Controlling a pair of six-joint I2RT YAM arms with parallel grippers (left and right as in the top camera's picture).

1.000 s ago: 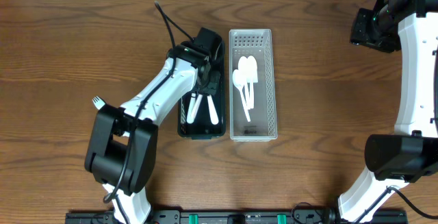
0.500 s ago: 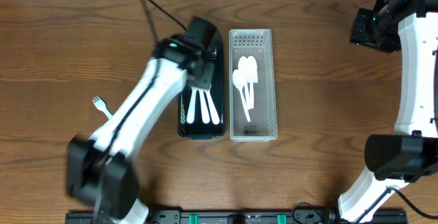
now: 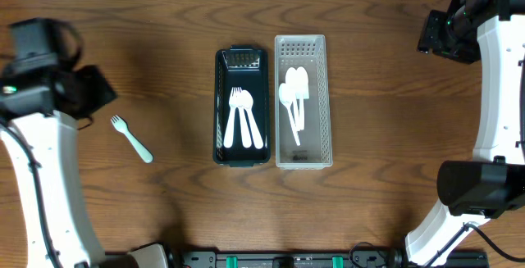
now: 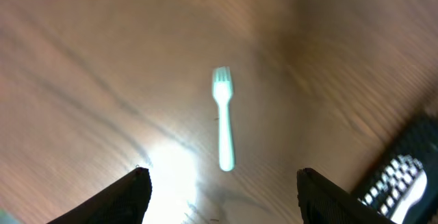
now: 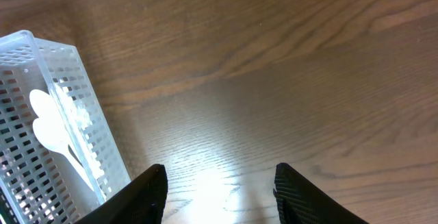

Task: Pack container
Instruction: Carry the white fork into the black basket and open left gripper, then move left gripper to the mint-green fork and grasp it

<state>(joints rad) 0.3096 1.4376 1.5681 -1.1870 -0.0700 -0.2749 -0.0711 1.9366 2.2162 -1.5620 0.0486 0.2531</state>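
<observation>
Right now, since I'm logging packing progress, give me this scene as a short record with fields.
black tray: holds white forks
white basket: holds white spoons
loose fork: on table, left of black tray
left tool: open, empty, above loose fork
right tool: open, empty, over table

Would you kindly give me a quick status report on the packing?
Left end effector open near the loose fork. Right end effector open, empty, right of the white basket. Nothing in the way.
</observation>
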